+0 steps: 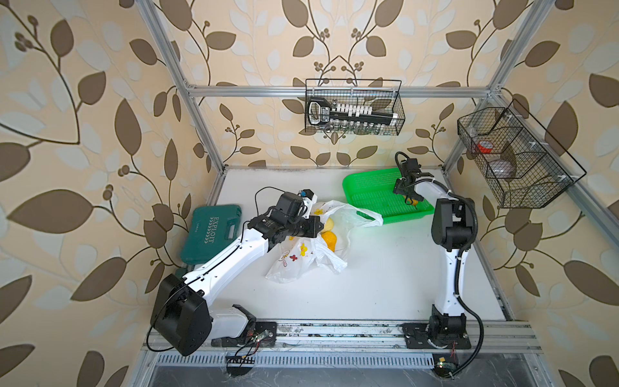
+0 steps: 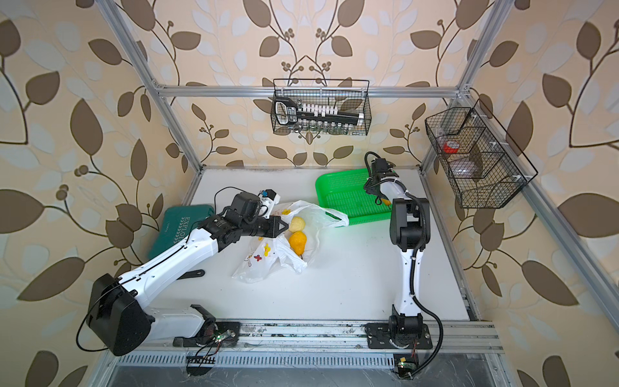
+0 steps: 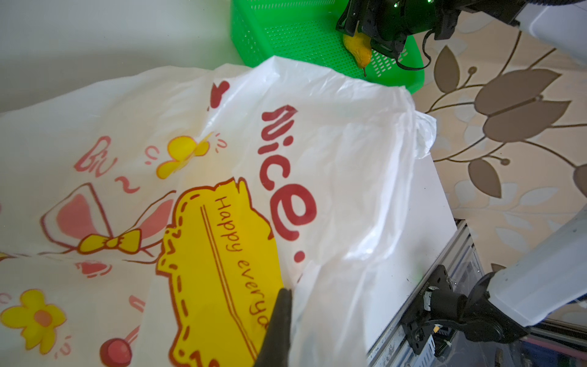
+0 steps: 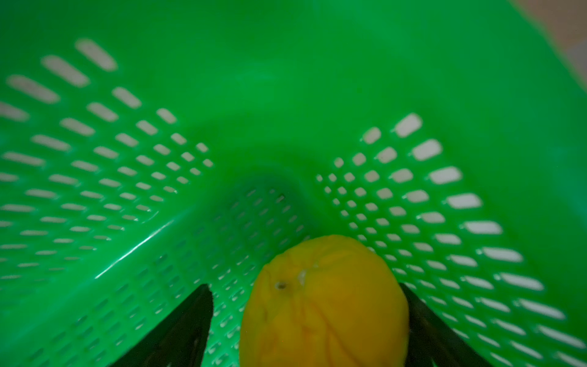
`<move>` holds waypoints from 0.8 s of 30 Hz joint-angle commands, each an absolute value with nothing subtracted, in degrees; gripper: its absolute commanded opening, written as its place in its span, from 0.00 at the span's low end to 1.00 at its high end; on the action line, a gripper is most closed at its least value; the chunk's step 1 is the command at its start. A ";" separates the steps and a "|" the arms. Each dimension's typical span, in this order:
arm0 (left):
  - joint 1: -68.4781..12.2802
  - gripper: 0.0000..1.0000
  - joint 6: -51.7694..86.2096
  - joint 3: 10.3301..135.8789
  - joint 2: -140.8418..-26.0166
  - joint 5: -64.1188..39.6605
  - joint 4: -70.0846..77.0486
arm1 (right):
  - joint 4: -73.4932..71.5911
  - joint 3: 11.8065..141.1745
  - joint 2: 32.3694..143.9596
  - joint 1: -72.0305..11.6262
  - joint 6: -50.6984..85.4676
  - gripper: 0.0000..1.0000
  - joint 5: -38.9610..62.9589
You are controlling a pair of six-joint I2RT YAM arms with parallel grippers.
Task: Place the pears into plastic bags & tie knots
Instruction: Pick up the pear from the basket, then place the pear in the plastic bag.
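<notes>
An orange-yellow pear lies on its side in the near right corner of the green basket, stem toward the near rim. The right gripper straddles it, jaws wide, one finger touching. The left gripper is pinched closed on the plastic bag.

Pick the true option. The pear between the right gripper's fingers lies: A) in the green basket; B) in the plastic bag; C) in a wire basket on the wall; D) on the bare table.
A: in the right wrist view the orange-yellow pear rests on the perforated floor of the green basket, with the right gripper open around it.
</notes>
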State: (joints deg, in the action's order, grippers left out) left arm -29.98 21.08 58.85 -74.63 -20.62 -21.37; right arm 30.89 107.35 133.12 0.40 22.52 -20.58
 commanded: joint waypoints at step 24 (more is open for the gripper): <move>-30.15 0.00 19.90 60.32 -73.08 -20.39 -22.02 | 20.91 56.45 64.69 -22.00 33.64 0.46 2.37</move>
State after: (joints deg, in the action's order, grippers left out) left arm -29.98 21.04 58.85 -74.74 -20.56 -21.74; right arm 18.02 62.08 68.47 -18.79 30.13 0.30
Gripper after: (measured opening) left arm 0.046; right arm 0.573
